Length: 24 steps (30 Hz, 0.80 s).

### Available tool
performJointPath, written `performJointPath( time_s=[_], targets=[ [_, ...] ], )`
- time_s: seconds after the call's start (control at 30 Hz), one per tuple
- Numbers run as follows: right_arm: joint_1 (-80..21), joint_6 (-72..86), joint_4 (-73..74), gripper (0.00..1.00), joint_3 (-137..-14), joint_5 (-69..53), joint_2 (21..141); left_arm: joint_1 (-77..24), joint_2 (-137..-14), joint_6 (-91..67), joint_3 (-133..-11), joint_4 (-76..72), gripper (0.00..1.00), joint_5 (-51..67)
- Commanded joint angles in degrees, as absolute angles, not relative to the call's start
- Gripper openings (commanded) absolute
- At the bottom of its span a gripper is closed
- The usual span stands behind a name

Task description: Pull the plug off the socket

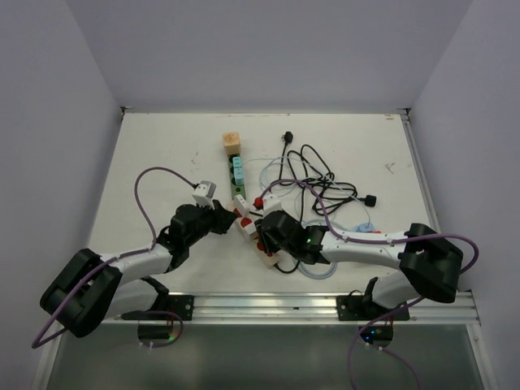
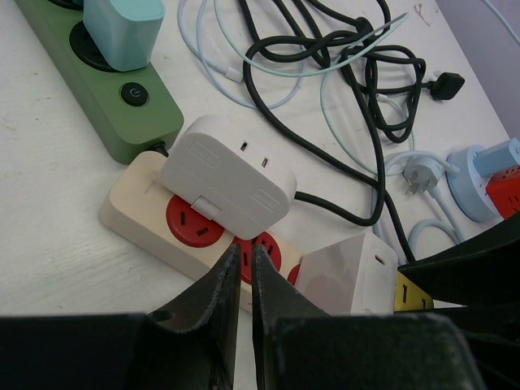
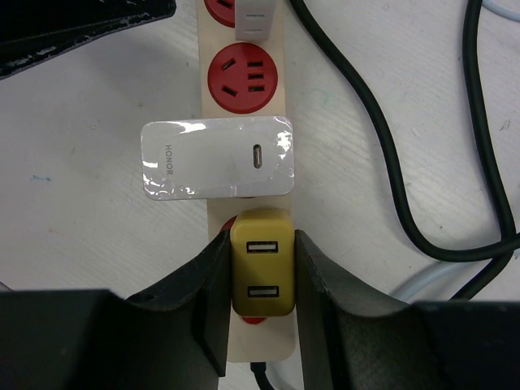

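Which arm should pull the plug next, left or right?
Right. The right end effector clamps the yellow charger seated in the power strip; the left end effector sits nearly closed above the strip, gripping no plug.

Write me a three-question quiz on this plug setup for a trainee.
1. True or false: the right tool is clamped on the yellow USB charger.
2. Which name is printed on the white charger? A) HONOR B) Anker C) Belkin
3. Fill in: the sockets on the cream power strip are coloured ____.

Key: 1 true; 2 A; 3 red.
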<state>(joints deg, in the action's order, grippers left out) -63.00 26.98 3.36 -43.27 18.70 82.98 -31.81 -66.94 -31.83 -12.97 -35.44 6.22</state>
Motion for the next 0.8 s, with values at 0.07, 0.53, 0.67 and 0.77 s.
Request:
performJointPath(
  time_s=[0.07, 0.53, 0.67, 0.77],
  targets=[
    [-63.2, 28.8, 0.8, 0.0, -43.8, 18.3, 86.0, -32.5, -72.4, -31.6, -15.7, -43.2, 0.11, 5.3],
    [-63.8, 29.4, 1.1, 0.0, -44.5, 16.4, 86.8, -35.4, -82.9, -33.8, -16.1, -51.6, 0.0, 4.2],
    [-63.7, 29.8, 0.9, 0.0, -44.1, 15.6, 86.2, -36.1, -85.5, -36.2, -13.6, -53.6, 0.0, 2.5],
    [-63.7, 30.1, 0.8, 0.0, -44.0, 15.0, 85.8, -36.6, -87.6, -37.8, -12.4, -54.5, 0.0, 2.2]
  ],
)
